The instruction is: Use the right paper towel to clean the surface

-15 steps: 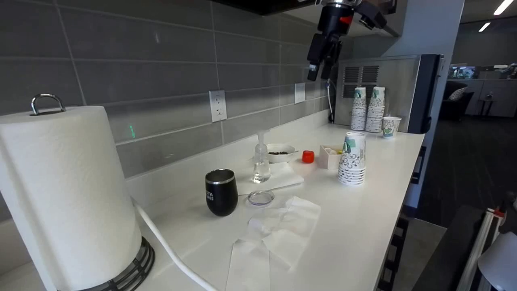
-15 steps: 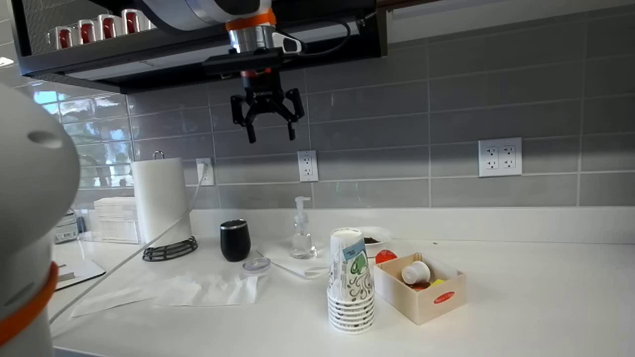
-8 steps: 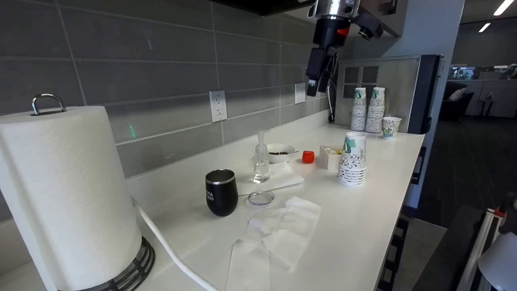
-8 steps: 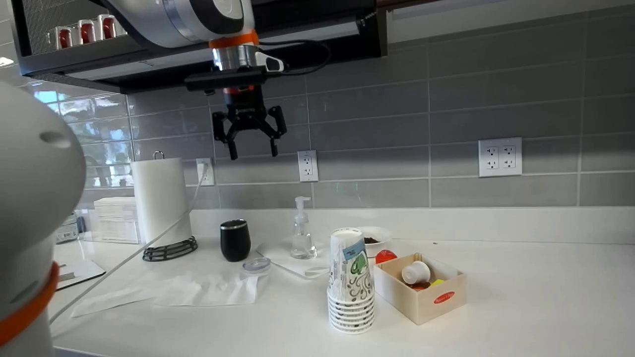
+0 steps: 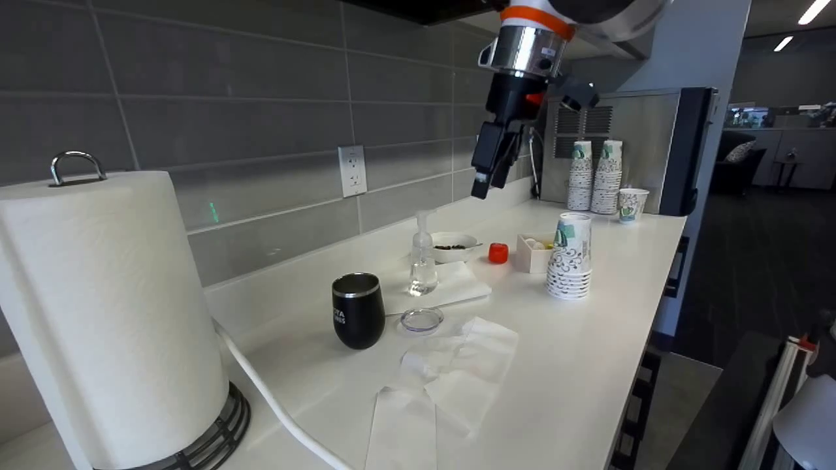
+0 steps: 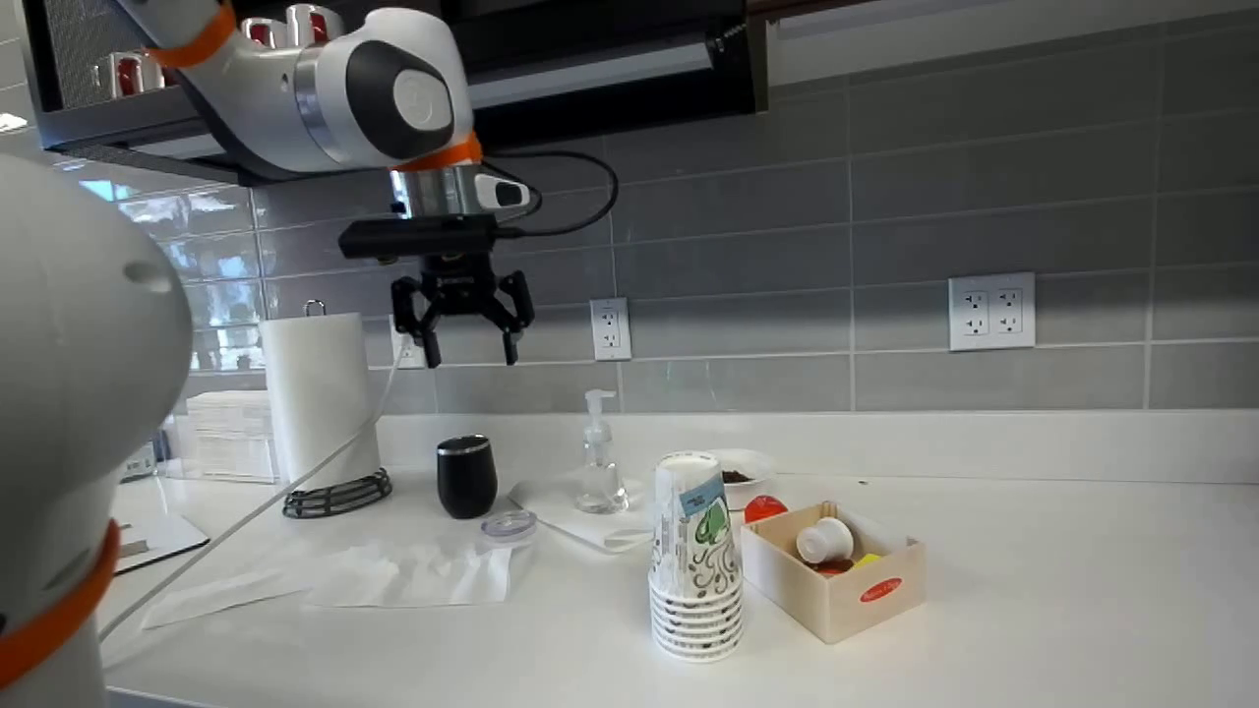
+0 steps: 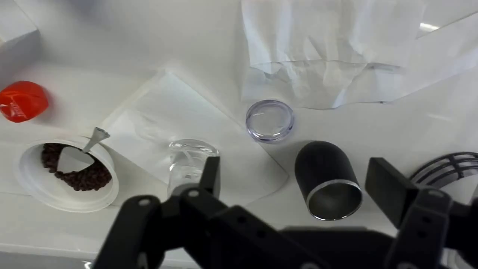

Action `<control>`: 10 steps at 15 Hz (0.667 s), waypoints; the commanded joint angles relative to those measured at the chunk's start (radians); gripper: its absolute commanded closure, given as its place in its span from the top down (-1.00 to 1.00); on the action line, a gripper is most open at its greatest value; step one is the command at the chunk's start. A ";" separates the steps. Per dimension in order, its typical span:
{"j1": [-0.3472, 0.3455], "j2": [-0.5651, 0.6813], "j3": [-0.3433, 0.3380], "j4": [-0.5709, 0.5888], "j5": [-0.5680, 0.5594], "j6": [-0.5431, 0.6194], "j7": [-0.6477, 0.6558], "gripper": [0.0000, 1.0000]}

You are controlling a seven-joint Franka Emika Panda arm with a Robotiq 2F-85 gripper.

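The surface is an off-white countertop (image 5: 575,365), (image 6: 1062,590). A flat white paper towel (image 6: 590,529), (image 7: 186,112) lies under the clear soap dispenser, rightmost of the towels in that exterior view. Further left and closer to the front lie a crumpled paper towel (image 6: 423,578), (image 5: 480,372), (image 7: 328,33) and a smoother strip (image 5: 401,431). Above the counter, well clear of every towel, hangs my gripper (image 6: 471,358), (image 5: 490,186). Its fingers are wide apart and hold nothing; in the wrist view a black tumbler (image 7: 321,164) shows below, between them.
Around the towels stand the soap dispenser (image 5: 423,261), a clear lid (image 7: 269,121), a white bowl (image 7: 67,173) and a red object (image 5: 498,253). Stacked cups (image 6: 696,560) and a wooden box (image 6: 836,580) sit rightward. A towel roll (image 5: 111,313) and white cable (image 5: 281,411) flank the left.
The gripper has come down from near the cabinet and shifted left in an exterior view, staying open. Everything on the counter has kept its place.
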 commanded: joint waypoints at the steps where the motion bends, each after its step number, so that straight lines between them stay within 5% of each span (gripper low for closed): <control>1: 0.067 0.134 -0.010 0.015 0.093 0.110 -0.037 1.00; 10: 0.062 0.440 0.057 0.105 0.136 0.110 -0.010 1.00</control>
